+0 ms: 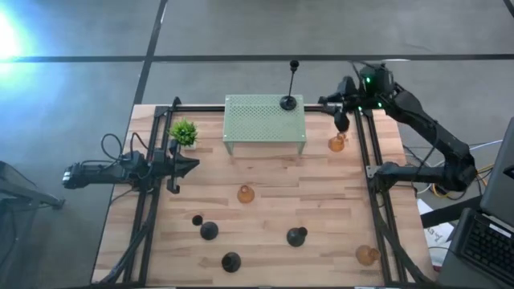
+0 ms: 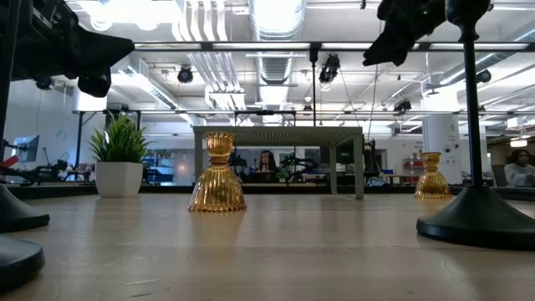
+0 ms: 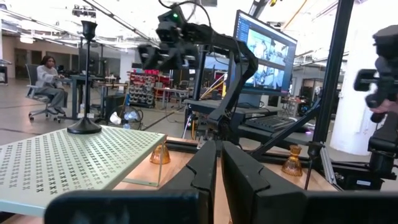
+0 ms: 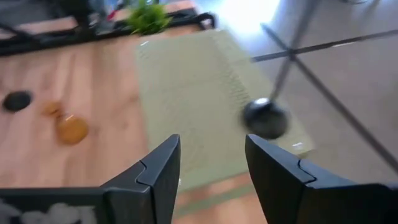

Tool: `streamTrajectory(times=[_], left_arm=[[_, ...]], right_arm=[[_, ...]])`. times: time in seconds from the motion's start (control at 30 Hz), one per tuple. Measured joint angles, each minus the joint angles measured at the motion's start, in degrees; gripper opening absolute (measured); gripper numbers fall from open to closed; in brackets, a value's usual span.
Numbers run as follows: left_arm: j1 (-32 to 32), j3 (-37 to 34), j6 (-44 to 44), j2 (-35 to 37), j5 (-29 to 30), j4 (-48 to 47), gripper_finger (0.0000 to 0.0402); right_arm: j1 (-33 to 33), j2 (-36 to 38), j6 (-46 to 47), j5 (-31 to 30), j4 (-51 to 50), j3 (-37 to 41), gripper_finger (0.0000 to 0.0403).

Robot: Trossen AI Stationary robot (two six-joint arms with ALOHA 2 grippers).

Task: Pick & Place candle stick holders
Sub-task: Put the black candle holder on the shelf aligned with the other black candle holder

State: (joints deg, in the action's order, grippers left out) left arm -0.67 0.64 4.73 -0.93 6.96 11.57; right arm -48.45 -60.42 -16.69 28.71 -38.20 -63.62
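One tall black holder (image 1: 288,101) stands on the pale green perforated stand (image 1: 264,120), at its right rear corner, its thin stem rising well above the top. That looks like the only placement made so far. Six holders remain on the bench (image 1: 265,172). An amber holder (image 1: 336,144) sits just right of the stand, and a second amber holder (image 1: 245,193) sits in front of the stand near the bench's middle. A third amber holder (image 1: 367,255) lies far in front of the stand, toward the right front corner. Three black holders are also well in front of it: one (image 1: 209,231) to the front-left with a small dark piece beside it, one (image 1: 231,261) nearest the front edge, and one (image 1: 297,236) to the front-right.

The right tool (image 4: 211,158) hangs just off the stand's right end, close to the placed holder, with its fingers apart and nothing between them. The left tool (image 1: 191,164) waits left of the stand, in front of the small potted plant (image 1: 183,132), with its fingers together and empty.

Most of the stand's top is bare, so there is room for more holders to the placed one's left. The placed holder sits close to the stand's edge, and its tall stem would be easy to knock. The amber holder beside the stand is near the right rail (image 1: 363,152), which leaves tight room on that side.
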Motion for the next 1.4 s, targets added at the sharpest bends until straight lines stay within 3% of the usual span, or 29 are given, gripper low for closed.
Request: streamTrajectory(times=[0.37, 0.7, 1.0, 1.2, 1.4], left_arm=[[0.0, 0.0, 0.0, 0.0, 0.0, 0.0, 0.0028], [0.0, 0.0, 0.0, 0.0, 0.0, 0.0, 0.0028], [0.0, 0.0, 0.0, 0.0, 0.0, 0.0, 0.0028], [0.0, 0.0, 0.0, 0.0, 0.0, 0.0, 0.0028], [0.0, 0.0, 0.3, 0.0, 0.0, 0.0, 0.0028]], right_arm=[[17.9, 11.7, 5.6, -0.1, 1.2, 13.4, 0.0135], [38.0, 17.2, 14.9, -0.6, 17.0, 27.5, 0.0102], [54.9, 17.1, 23.9, -10.8, 30.4, 39.1, 0.0082], [64.6, 17.1, 30.4, -17.1, 44.4, 46.6, 0.0081], [72.2, 17.1, 32.3, -28.0, 53.7, 52.2, 0.0081]])
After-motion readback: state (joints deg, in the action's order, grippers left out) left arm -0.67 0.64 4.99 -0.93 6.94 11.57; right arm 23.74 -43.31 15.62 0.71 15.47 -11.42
